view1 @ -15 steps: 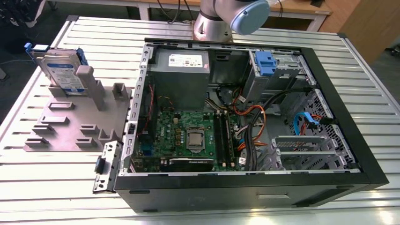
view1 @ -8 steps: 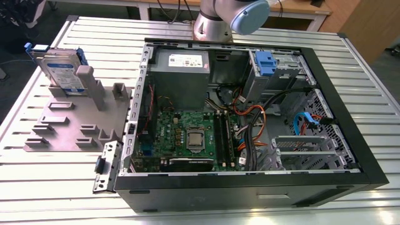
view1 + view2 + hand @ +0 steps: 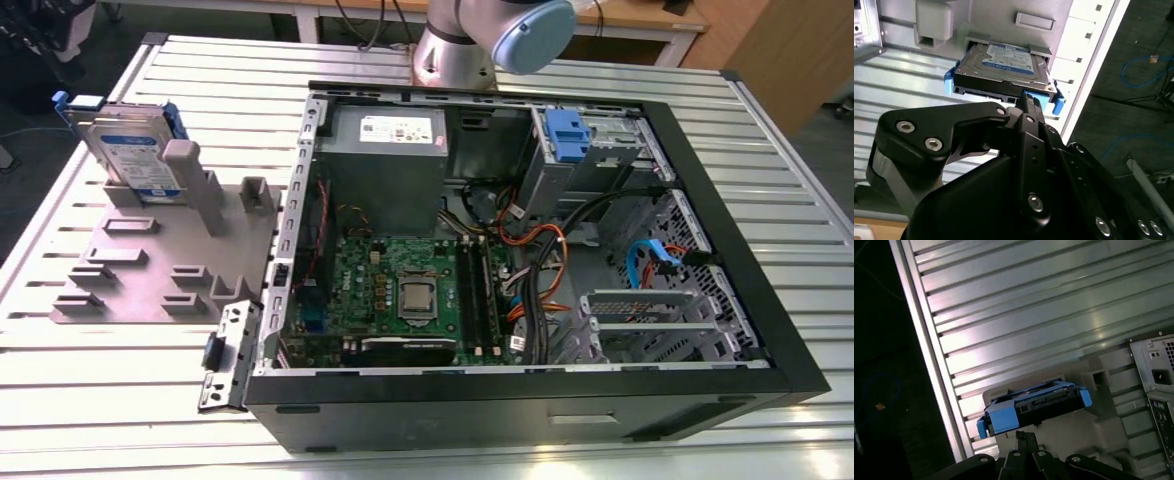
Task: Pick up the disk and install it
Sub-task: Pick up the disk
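Claw (image 3: 1029,102) looks closed and empty, tips aimed at the connector end of the disk (image 3: 1004,67) close ahead. That disk stands on end in the grey stand (image 3: 134,275), long axis running away from the claw.

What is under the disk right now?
The disk stands on edge in a grey slotted holder lying on the ribbed metal table. Its lower edge is hidden by the holder's upright blocks.

The disk (image 3: 127,150) stands in the fixture (image 3: 134,275) beside the computer case (image 3: 534,395).
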`<state>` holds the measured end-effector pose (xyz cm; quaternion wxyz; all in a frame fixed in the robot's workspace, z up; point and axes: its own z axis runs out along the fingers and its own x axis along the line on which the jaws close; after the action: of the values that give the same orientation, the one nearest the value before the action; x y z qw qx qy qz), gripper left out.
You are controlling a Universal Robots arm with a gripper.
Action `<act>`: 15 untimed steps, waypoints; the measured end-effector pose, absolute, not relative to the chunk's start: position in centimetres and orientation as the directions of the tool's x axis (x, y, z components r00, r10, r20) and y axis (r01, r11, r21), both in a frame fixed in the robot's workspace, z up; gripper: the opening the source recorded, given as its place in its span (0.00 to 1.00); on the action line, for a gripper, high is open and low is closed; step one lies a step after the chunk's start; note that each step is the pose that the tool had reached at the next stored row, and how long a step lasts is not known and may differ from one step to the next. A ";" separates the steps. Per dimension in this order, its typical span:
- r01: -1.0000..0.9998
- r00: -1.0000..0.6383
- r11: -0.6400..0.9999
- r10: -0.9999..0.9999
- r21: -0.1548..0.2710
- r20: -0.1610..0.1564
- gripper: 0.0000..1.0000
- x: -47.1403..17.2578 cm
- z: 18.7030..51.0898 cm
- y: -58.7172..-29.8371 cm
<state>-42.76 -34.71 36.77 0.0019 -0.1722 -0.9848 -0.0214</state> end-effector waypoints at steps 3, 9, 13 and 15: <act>0.413 -0.911 0.910 0.413 0.042 0.011 0.11 -42.8 36.7 -34.7; 0.432 -0.902 0.901 0.432 0.042 0.011 0.11 -42.8 36.7 -34.7; 0.391 -0.920 0.919 0.391 0.042 0.011 0.11 -42.8 36.7 -34.7; 0.356 -0.934 0.934 0.356 0.042 0.011 0.11 -42.8 36.7 -34.7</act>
<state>-42.84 -34.71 36.69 0.0016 -0.1810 -0.9832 -0.0214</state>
